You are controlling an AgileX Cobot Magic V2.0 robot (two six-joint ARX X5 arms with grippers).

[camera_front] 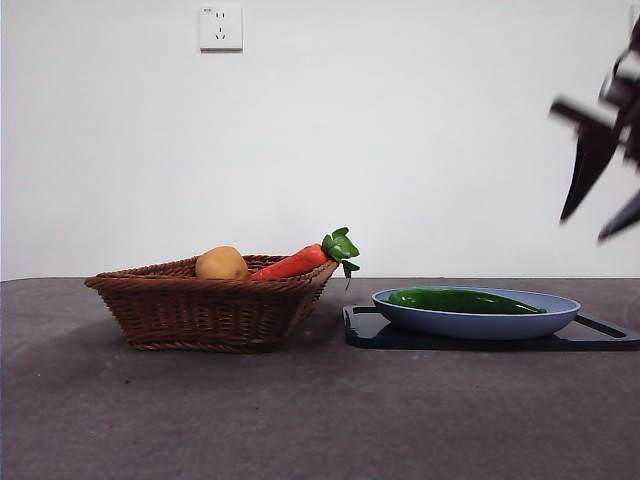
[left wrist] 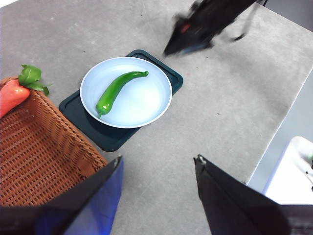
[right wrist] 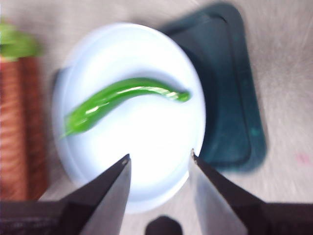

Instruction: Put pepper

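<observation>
The long glossy green pepper [camera_front: 460, 300] lies in a pale blue plate [camera_front: 560, 311] that sits on a dark tray [camera_front: 360, 330]. It also shows in the left wrist view [left wrist: 116, 90] and in the right wrist view [right wrist: 117, 102]. My right gripper [camera_front: 603, 210] is open and empty, high above the plate's right side, blurred; it also shows in the left wrist view [left wrist: 166, 53] and in its own view [right wrist: 159, 157]. My left gripper [left wrist: 157, 164] is open and empty, high above the table, apart from everything.
A wicker basket [camera_front: 160, 305] stands left of the tray and holds a potato [camera_front: 221, 264] and an orange-red carrot with a leafy top [camera_front: 300, 261]. A white object [left wrist: 293, 174] lies off the table's edge in the left wrist view.
</observation>
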